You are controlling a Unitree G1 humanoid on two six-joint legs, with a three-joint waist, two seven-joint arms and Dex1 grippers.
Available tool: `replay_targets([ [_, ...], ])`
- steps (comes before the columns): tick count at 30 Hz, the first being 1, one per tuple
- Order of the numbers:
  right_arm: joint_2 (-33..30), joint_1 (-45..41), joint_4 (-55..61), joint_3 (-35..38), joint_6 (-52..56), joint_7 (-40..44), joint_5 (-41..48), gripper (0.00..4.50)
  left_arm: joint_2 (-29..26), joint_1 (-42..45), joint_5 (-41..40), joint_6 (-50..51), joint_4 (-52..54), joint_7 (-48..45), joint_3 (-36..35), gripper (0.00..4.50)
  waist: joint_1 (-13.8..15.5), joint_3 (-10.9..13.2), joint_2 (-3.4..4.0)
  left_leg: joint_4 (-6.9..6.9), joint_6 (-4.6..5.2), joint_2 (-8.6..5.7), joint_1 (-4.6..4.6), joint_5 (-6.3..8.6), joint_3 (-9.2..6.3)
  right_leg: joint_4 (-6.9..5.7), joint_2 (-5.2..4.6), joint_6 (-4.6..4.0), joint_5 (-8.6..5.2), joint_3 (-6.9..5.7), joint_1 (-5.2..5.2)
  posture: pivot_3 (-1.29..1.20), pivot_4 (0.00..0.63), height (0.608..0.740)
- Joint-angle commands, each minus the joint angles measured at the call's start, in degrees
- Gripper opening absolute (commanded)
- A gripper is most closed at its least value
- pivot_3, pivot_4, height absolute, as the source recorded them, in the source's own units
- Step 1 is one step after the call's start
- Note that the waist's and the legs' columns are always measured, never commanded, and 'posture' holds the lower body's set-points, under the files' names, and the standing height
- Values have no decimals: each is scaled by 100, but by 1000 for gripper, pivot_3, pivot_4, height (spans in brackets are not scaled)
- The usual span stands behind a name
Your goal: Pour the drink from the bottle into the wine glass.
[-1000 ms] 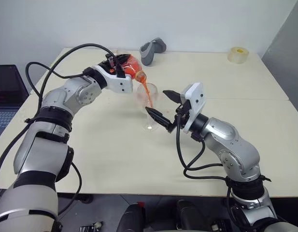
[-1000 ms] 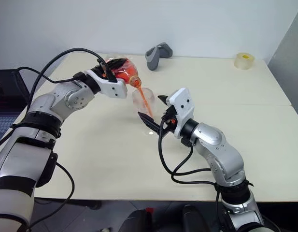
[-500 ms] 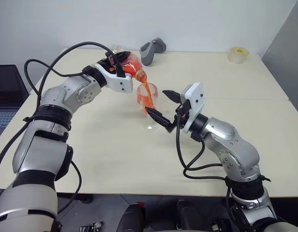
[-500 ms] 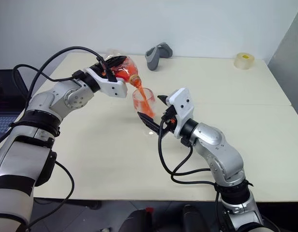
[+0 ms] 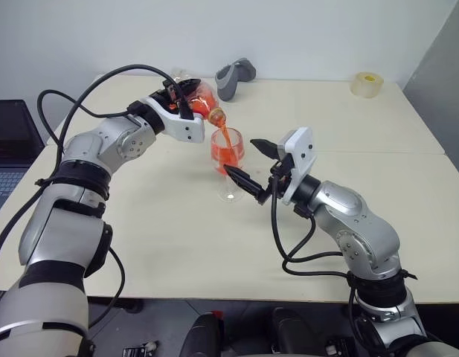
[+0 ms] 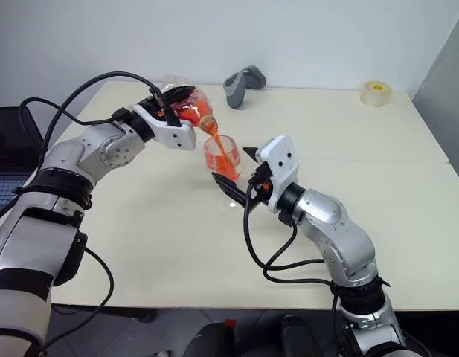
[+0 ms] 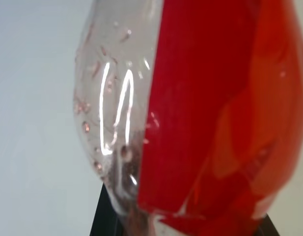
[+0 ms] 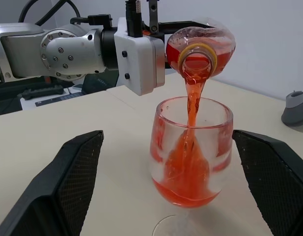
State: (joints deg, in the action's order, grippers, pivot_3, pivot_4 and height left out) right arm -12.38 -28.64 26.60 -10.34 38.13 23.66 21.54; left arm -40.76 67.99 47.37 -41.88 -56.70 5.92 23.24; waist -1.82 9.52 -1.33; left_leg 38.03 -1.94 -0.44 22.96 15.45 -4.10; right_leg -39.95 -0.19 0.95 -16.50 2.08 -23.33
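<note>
Clamped in the left gripper (image 5: 186, 99), the bottle (image 5: 201, 100) tips its mouth directly above the wine glass (image 5: 228, 160), which the spread-apart right gripper (image 5: 251, 165) flanks.

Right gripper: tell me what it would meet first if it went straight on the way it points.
Probably the wine glass: it stands dead ahead between the open fingers of the right gripper, so the palm would likely reach its bowl first. Depth is hard to judge.

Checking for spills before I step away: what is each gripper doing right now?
Left gripper: shut on the bottle, tipped and pouring the drink into the wine glass.
Right gripper: open, its fingers either side of the glass, not touching it.
</note>
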Motion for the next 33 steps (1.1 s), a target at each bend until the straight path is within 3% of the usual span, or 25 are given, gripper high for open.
replay_targets([
  [1,22,-56,196,37,-21,1,58,4500,-131,229,-74,-20,59,131,-50,791,1,0,0,0,0,0,0,0,0,0,0,0,0,-1,0,0,150,740],
  [10,59,-66,196,49,14,-11,83,4500,-40,72,-519,-2,86,-212,-248,766,0,0,0,0,0,0,0,0,0,-1,0,0,0,0,0,0,150,740],
  [25,41,-73,165,15,-42,60,42,4500,264,-910,-2192,555,1473,-1703,-921,764,-4,0,0,3,-1,1,0,-1,-1,-3,-1,-1,0,5,0,0,150,740],
  [33,-430,18,405,29,49,505,188,4500,637,-1768,-3888,2546,2492,-2583,-1981,763,-10,-1,1,5,0,3,-2,0,-4,-7,0,-1,1,9,0,0,150,740],
])
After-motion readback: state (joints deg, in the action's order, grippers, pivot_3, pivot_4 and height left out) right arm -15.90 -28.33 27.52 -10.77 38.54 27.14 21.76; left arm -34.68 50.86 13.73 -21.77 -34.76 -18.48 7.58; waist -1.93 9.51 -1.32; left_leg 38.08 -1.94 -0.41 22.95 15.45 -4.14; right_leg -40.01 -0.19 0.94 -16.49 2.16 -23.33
